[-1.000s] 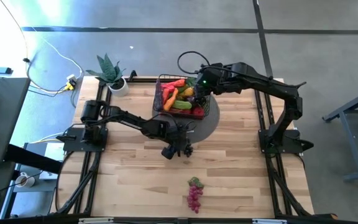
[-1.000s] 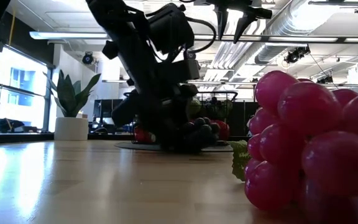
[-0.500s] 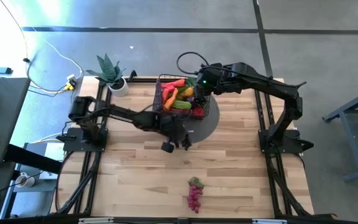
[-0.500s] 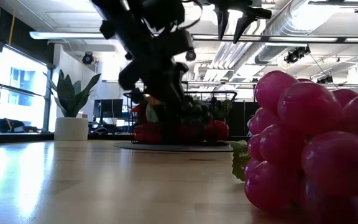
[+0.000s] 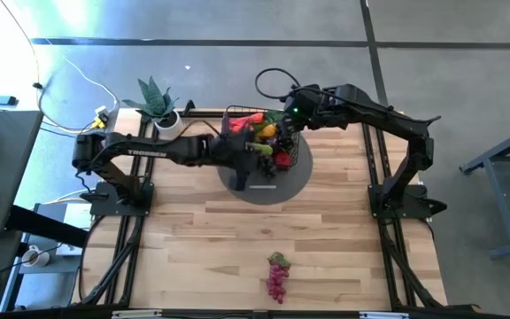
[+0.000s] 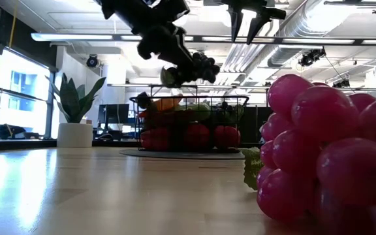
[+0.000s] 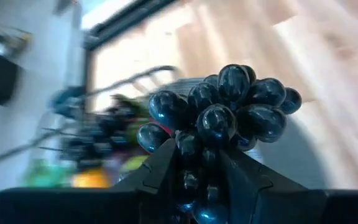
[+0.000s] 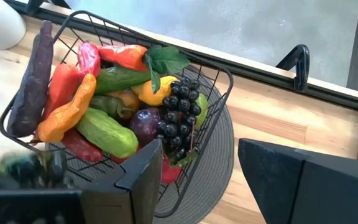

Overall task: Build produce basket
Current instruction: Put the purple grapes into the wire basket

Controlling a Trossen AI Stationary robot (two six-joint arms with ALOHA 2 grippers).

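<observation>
Left gripper [image 7: 194, 165] clamped on dark grape bunch [image 7: 225, 109], raised above basket [image 5: 259, 142]. Right gripper [image 8: 197, 177] half-open, empty, over basket's far edge.

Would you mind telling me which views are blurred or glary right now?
Left wrist view: background streaked with blur, dark grapes sharp. Low view: pink grapes fill the foreground, soft; windows bright at left. High view: sun glare on the floor at left.

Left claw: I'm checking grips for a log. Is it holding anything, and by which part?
The left claw is shut on the dark grape bunch, pinching its lower end; the berries stick out above.
</observation>
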